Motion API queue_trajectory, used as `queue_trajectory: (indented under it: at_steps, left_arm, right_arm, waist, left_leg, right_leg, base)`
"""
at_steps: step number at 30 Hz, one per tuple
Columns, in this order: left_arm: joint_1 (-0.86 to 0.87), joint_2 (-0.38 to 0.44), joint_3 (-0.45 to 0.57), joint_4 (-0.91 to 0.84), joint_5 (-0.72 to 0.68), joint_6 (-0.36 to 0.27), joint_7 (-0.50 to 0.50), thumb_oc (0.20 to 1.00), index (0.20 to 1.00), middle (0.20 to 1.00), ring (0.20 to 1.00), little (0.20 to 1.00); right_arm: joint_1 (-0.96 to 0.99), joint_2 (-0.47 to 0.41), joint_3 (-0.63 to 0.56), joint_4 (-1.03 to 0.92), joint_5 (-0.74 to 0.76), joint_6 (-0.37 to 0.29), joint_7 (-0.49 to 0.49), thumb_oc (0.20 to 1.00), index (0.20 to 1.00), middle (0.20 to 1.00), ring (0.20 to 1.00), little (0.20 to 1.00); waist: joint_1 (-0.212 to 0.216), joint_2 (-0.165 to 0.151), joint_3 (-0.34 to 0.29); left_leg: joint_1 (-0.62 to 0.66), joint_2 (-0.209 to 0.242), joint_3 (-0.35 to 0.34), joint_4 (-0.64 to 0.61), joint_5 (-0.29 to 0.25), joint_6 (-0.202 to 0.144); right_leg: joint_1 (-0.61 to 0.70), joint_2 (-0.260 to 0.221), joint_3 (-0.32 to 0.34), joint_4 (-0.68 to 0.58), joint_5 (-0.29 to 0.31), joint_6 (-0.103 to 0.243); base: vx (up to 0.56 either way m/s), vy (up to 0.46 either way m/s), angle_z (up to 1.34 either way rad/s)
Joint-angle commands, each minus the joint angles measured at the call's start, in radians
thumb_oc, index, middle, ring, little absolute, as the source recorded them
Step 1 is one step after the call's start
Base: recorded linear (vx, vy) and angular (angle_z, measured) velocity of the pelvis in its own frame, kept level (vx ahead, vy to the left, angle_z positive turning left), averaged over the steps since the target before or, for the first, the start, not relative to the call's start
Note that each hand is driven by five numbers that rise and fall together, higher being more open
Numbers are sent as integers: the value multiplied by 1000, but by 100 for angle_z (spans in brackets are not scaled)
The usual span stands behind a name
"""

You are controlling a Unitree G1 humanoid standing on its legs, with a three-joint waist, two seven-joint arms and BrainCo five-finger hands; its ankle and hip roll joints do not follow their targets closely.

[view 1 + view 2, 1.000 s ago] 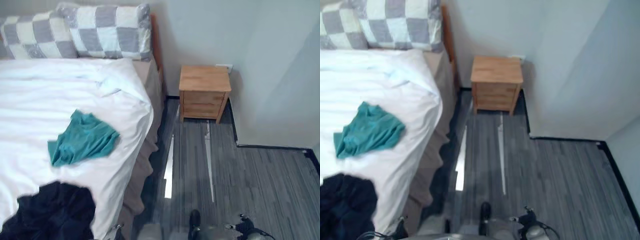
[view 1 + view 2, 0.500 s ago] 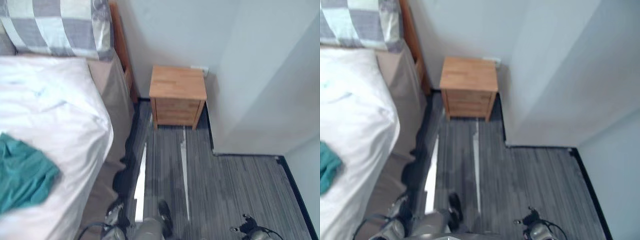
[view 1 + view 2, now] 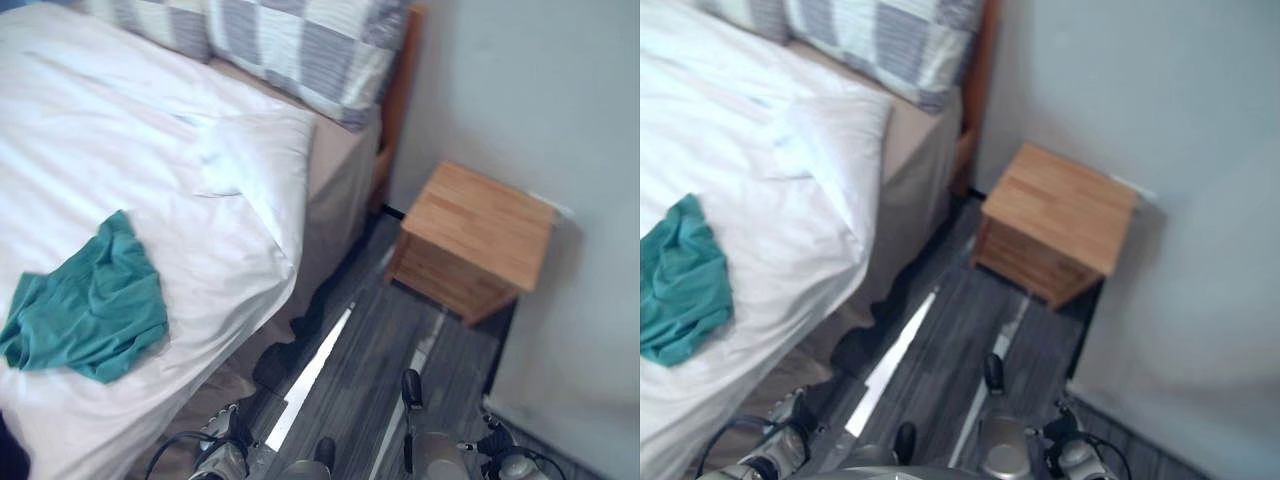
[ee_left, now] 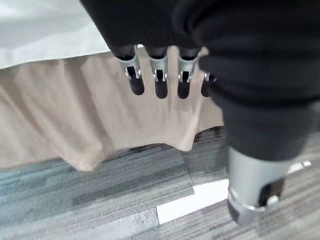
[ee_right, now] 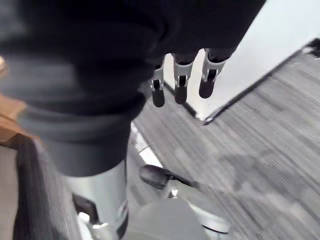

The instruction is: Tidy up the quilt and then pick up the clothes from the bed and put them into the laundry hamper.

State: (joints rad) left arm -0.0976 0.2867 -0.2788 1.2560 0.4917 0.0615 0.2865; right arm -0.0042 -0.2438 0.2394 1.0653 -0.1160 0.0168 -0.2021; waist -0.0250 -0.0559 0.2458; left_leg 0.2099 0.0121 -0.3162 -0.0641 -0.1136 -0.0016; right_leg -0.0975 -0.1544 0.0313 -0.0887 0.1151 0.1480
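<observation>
Floor: grey striped planks [image 3: 350,370] run beside the bed, a pale strip along them.
Left hand [image 4: 157,80]: hangs low by the beige bed skirt [image 4: 75,120], fingers straight and relaxed, holding nothing.
Right hand [image 5: 182,82]: hangs over the floor near the wall's dark baseboard, fingers loose, holding nothing.
Clothes: one teal garment [image 3: 90,305] and one dark navy one, crumpled on the white quilt [image 3: 120,160], well apart from both hands.
Quilt: rumpled, one corner folded back near the pillows.
Pillows: two checked ones [image 3: 310,45] at the headboard.
Nightstand: one wooden [image 3: 470,240], against the wall just past the bed.

Left hand [image 4: 165,30] fingers [image 4: 160,82] relaxed and empty, beige bed skirt [image 4: 65,120] beyond, grey floor [image 4: 100,200] below
</observation>
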Motion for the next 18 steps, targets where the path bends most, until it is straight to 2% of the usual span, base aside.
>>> queue_trajectory:
  at_steps: [1,2,3,4,6,7,8,9,10,11,12,13,14,15,16,17,18]
  left_arm:
    - [22,28,-25,-12,-15,-7,24,1000,1000,1000,1000,1000]
    - [30,28,-21,-25,-22,-6,23,1000,1000,1000,1000,1000]
    - [37,27,-15,-59,-38,-7,31,1000,1000,1000,1000,1000]
    - [37,28,-15,-59,-38,-7,31,1000,1000,1000,1000,1000]
    - [37,33,-3,-85,-45,-6,34,1000,1000,1000,1000,1000]
    - [37,34,-3,-85,-45,-5,34,1000,1000,1000,1000,1000]
    - [51,32,15,-97,-40,-4,33,1000,1000,1000,1000,1000]
    - [55,31,18,-92,-34,-4,30,1000,1000,1000,1000,1000]
    - [61,31,21,-87,-21,-3,23,1000,1000,1000,1000,1000]
    - [62,31,18,-77,1,1,-7,1000,1000,1000,1000,1000]
    - [62,29,17,-78,2,2,-8,1000,1000,1000,1000,1000]
    - [70,34,11,-81,19,3,-21,1000,1000,1000,1000,1000]
    - [69,34,10,-81,19,3,-21,1000,1000,1000,1000,1000]
    - [70,40,-4,-81,33,8,-29,1000,1000,1000,1000,1000]
    - [71,42,-9,-82,27,10,-26,1000,1000,1000,1000,1000]
    - [70,41,-7,-82,26,10,-26,1000,1000,1000,1000,1000]
    - [70,51,-12,-90,10,13,-19,1000,1000,1000,1000,1000]
  right_arm:
    - [-51,-70,3,-143,-21,-27,23,1000,1000,1000,1000,1000]
    - [-49,-96,4,-213,-21,-33,25,1000,1000,1000,1000,1000]
    - [-47,-155,-19,-352,-3,-53,15,1000,1000,1000,1000,1000]
    - [-47,-155,-19,-353,-3,-53,16,1000,1000,1000,1000,1000]
    - [-39,-211,-45,-501,-11,-68,13,1000,1000,1000,1000,1000]
    - [-39,-211,-46,-502,-12,-67,14,1000,1000,1000,1000,1000]
    - [-18,-279,-82,-652,-43,-87,21,1000,1000,1000,1000,1000]
    - [-8,-305,-97,-695,-63,-95,21,1000,1000,1000,1000,1000]
    - [-11,-343,-108,-738,-98,-103,21,1000,1000,1000,1000,1000]
    - [-2,-391,-138,-815,-178,-98,17,1000,1000,1000,1000,1000]
    - [3,-392,-142,-821,-180,-94,19,1000,1000,1000,1000,1000]
    - [1,-427,-159,-878,-277,-88,-1,1000,1000,1000,1000,1000]
    - [4,-427,-162,-881,-280,-87,0,1000,1000,1000,1000,1000]
    - [-26,-461,-182,-919,-336,-70,-14,1000,1000,1000,1000,1000]
    - [-65,-468,-173,-915,-349,-58,-38,1000,1000,1000,1000,1000]
    - [-71,-468,-169,-912,-349,-57,-40,1000,1000,1000,1000,1000]
    - [-149,-488,-162,-910,-387,-28,-73,1000,1000,1000,1000,1000]
  waist:
    - [15,12,5]
    - [18,14,11]
    - [24,6,43]
    - [20,3,39]
    - [18,-8,49]
    - [17,-10,46]
    - [22,-11,34]
    - [24,-7,24]
    - [26,0,19]
    - [13,13,2]
    - [13,14,3]
    - [19,8,-1]
    - [14,6,-1]
    - [-2,4,16]
    - [-4,8,27]
    - [-4,6,29]
    - [5,15,45]
  left_leg:
    - [-4,61,182,119,-87,-66]
    - [-57,72,183,206,-51,-81]
    - [-189,92,281,374,17,-88]
    - [-197,88,277,375,19,-87]
    - [-276,131,446,430,13,-78]
    - [-280,128,445,429,16,-78]
    - [-315,110,547,359,-13,-56]
    - [-322,94,586,315,-2,-49]
    - [-327,94,648,278,21,-49]
    - [-267,112,742,172,29,-55]
    - [-260,108,742,160,35,-54]
    - [-230,78,692,122,25,-33]
    - [-230,71,687,118,26,-29]
    - [-198,65,681,102,13,-6]
    - [-186,62,669,100,12,5]
    - [-186,60,671,100,11,6]
    - [-172,69,645,78,28,12]
  right_leg:
    - [-76,-23,-1,134,-45,90]
    - [-64,-29,-27,146,-59,73]
    - [3,-57,-116,131,-79,44]
    - [-1,-60,-119,129,-77,45]
    - [61,-74,-211,109,-111,31]
    - [58,-76,-211,107,-109,31]
    - [90,-73,-273,104,-136,24]
    - [95,-70,-296,110,-143,22]
    - [102,-63,-329,120,-159,21]
    - [110,-59,-381,181,-186,42]
    - [110,-62,-382,186,-189,44]
    - [97,-95,-413,324,-169,55]
    - [94,-103,-417,335,-174,60]
    - [45,-147,-409,497,-78,105]
    - [11,-152,-375,578,-61,108]
    - [5,-155,-370,585,-64,108]
    - [-54,-128,-311,608,-71,95]
  base:
    - [327,-333,130]
    - [203,-378,110]
    - [66,-248,97]
    - [46,-262,96]
    - [44,-152,127]
    - [98,-132,172]
    - [114,-79,142]
    - [165,-81,107]
    - [275,58,66]
    - [230,66,55]
    - [322,168,66]
    - [138,113,106]
    - [215,180,132]
    - [111,131,102]
    - [108,122,82]
    - [59,59,94]
    - [26,8,87]
